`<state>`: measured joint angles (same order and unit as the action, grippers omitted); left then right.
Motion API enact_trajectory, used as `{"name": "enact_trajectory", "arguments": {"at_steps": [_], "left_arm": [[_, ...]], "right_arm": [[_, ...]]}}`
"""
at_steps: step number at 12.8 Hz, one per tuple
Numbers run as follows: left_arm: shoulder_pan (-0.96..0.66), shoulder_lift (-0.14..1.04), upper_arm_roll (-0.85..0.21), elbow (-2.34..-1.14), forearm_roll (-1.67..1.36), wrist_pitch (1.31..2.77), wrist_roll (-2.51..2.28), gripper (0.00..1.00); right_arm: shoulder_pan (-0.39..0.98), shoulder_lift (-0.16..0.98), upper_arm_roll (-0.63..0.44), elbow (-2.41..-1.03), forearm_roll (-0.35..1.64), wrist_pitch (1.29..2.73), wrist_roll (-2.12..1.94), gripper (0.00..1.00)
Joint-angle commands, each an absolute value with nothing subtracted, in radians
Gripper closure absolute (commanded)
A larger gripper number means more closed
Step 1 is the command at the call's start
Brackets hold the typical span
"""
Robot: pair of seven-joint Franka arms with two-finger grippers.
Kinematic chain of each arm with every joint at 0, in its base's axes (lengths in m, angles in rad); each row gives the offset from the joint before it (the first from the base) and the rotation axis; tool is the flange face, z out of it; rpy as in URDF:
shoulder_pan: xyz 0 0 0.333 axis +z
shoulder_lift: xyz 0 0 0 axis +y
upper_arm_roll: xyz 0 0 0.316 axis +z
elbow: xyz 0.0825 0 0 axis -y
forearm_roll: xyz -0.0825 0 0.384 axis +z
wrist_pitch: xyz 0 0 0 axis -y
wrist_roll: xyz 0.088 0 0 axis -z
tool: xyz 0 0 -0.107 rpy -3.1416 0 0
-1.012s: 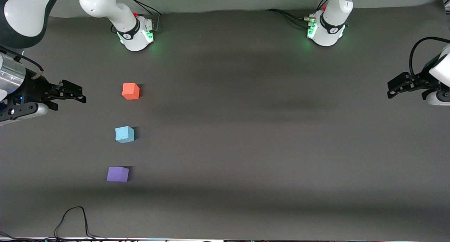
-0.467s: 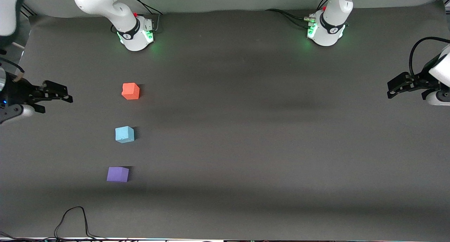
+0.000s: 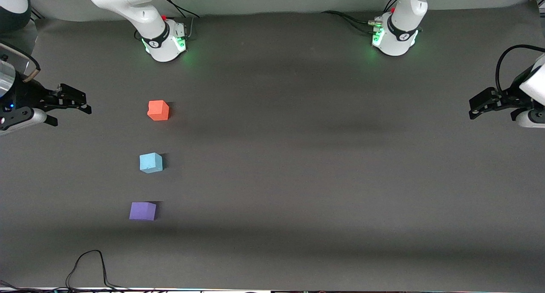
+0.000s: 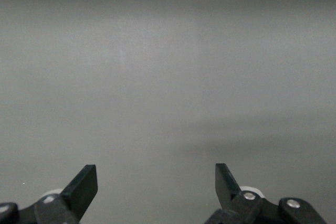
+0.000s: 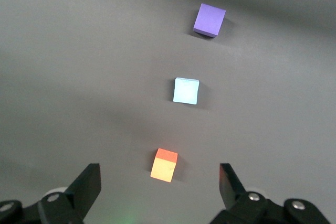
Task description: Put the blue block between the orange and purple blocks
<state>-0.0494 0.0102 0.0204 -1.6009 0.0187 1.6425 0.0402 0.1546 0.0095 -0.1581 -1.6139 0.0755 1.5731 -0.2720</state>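
Observation:
The sky-blue block (image 3: 151, 162) sits on the dark table in a line between the orange block (image 3: 158, 110), which is farther from the front camera, and the purple block (image 3: 142, 211), which is nearer. The right wrist view shows all three: orange (image 5: 164, 164), blue (image 5: 186, 90), purple (image 5: 209, 20). My right gripper (image 3: 81, 103) is open and empty, up over the table edge at the right arm's end, apart from the blocks. My left gripper (image 3: 476, 107) is open and empty at the left arm's end; its wrist view shows only bare table between its fingertips (image 4: 86, 182).
The right arm's base (image 3: 164, 39) and the left arm's base (image 3: 394, 35) stand along the table's farthest edge. A black cable (image 3: 87, 265) loops on the table at the edge nearest the front camera, by the right arm's end.
My right gripper has pulled back from the blocks toward the right arm's end of the table, then shifted slightly. The blocks and the left arm have not moved.

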Motion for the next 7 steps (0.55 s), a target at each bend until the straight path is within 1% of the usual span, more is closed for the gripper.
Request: {"name": "enact_trajectory", "arguments": {"at_steps": [1,7], "left_arm": [[-0.049,0.005,0.020,-1.598,0.018,1.637,0.038,0.00],[-0.049,0.005,0.020,-1.598,0.020,1.640,0.038,0.00]], "right_arm": [[0.124,-0.012,-0.118,-1.652,0.023,1.606,-0.215,0.00],[0.133,0.055,-0.121,-1.531,0.018,1.602,-0.198,0.00]]}}
